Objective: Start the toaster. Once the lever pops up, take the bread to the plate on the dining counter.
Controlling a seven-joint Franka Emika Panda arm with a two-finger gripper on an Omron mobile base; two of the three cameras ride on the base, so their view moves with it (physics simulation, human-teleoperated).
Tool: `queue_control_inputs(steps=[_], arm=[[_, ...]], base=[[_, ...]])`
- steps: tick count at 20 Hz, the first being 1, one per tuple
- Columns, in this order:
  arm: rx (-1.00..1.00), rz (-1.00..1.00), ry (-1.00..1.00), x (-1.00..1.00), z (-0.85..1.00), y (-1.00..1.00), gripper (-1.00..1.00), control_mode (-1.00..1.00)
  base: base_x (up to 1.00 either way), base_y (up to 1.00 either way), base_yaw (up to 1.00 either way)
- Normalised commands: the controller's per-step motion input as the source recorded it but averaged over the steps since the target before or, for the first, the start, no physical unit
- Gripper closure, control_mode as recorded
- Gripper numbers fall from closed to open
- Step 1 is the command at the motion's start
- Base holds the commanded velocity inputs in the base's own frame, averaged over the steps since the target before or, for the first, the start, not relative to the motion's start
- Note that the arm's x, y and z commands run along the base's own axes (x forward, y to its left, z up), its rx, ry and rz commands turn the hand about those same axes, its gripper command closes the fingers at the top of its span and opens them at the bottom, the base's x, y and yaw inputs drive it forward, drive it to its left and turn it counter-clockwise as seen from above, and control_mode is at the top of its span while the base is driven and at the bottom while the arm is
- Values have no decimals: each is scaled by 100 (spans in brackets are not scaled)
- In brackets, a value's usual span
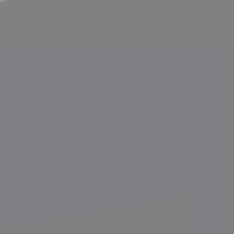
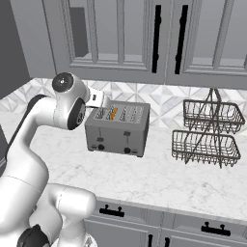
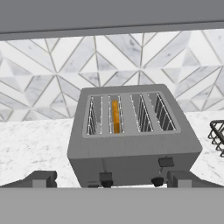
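Bread [image 3: 115,115]: one slice, on edge in the toaster's second slot from the left, ahead of the hand, long axis running away from it.
Toaster [image 3: 131,144]: one, four slots, two levers.
Hand [image 3: 111,180]: fingers spread, nothing pinched.
Worktop [image 2: 159,176]: open marble; one two-tier wire basket [image 2: 208,132] to the right.
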Motion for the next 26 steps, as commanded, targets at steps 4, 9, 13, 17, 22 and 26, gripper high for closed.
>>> queue_control_inputs(steps=[4,9,13,17,22,26], arm=[[0,0,0,0,0,0,-100,-100],[0,0,0,0,0,0,-100,-100],[0,0,0,0,0,0,-100,-100],[0,0,0,0,0,0,-100,-100],[0,0,0,0,0,0,-100,-100],[0,0,0,0,0,0,-100,-100]], base=[[0,0,0],[0,0,0],[0,0,0],[0,0,0],[0,0,0],[0,0,0]])
